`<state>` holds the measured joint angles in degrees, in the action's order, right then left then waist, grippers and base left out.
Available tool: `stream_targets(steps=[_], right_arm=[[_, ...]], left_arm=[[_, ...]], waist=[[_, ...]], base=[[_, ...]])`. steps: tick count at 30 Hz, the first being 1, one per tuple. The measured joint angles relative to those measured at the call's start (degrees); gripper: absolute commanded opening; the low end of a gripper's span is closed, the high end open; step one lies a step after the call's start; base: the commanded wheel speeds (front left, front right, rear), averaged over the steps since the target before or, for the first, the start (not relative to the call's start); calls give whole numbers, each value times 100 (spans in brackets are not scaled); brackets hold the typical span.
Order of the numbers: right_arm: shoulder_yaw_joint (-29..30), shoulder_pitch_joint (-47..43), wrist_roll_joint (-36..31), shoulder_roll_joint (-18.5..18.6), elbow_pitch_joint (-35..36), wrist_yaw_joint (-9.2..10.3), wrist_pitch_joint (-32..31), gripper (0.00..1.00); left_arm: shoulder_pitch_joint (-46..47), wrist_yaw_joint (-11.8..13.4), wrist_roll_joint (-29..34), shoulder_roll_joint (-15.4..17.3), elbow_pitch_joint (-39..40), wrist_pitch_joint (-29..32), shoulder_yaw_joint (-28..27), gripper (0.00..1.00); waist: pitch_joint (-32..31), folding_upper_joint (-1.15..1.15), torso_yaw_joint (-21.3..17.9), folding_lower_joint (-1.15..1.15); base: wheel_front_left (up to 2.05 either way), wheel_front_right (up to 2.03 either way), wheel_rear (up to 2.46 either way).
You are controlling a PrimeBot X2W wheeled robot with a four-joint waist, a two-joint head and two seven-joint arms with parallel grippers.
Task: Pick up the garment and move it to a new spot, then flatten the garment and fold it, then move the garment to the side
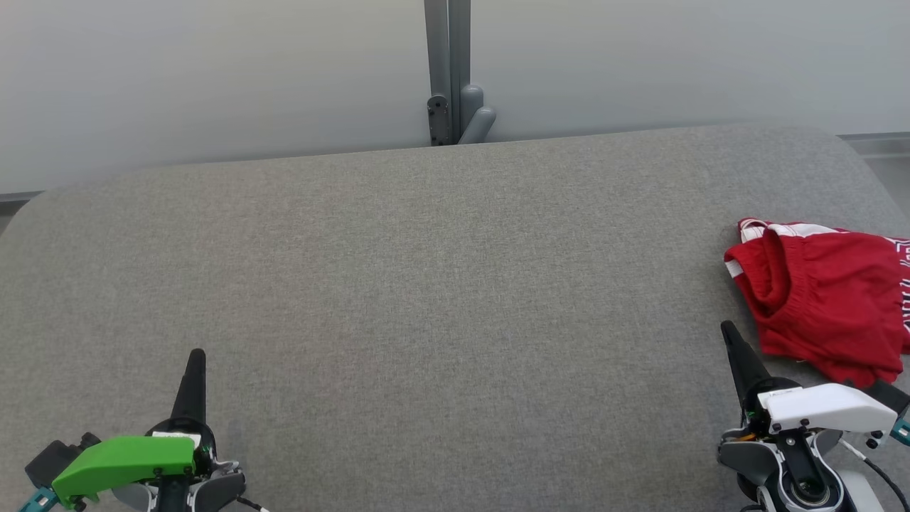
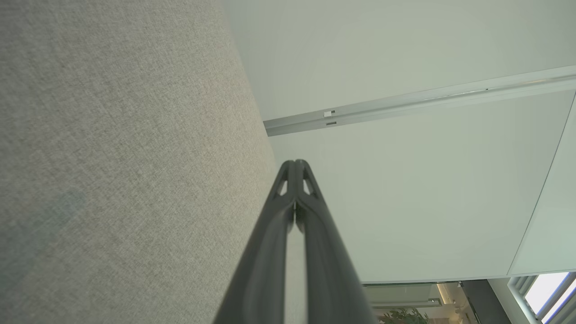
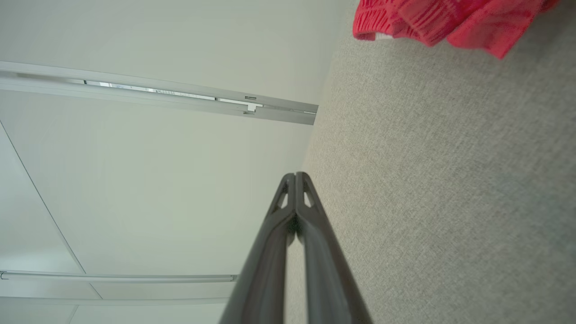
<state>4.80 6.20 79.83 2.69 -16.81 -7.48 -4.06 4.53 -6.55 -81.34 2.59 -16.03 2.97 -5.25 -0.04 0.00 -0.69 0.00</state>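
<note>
Since the red shorts (image 1: 825,299) run off the head view's right edge, can't tell their full shape; left end effector (image 1: 197,353) and right end effector (image 1: 726,327) both pinched closed, empty.

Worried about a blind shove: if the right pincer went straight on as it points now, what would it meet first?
Likely nothing soon: the shut right pincer aims beside the red garment, not at it, along the bare grey surface toward the pale wall; depth is unclear.

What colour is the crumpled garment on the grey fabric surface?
The crumpled garment is red with white trim, best in head view.
</note>
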Motion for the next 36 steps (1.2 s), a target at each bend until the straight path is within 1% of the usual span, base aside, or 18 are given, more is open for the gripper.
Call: stream_targets(steps=[27,36], right_arm=[[216,26,1201,4,208,0,-308,0],[221,27,1230,5,212,0,-316,0]], left_arm=[[138,-75,-1085,9,181,299,-75,0],[145,-75,-1107,9,189,300,-77,0]], waist=[[20,0,68,0],[20,0,69,0]], base=[[0,0,0],[0,0,0]])
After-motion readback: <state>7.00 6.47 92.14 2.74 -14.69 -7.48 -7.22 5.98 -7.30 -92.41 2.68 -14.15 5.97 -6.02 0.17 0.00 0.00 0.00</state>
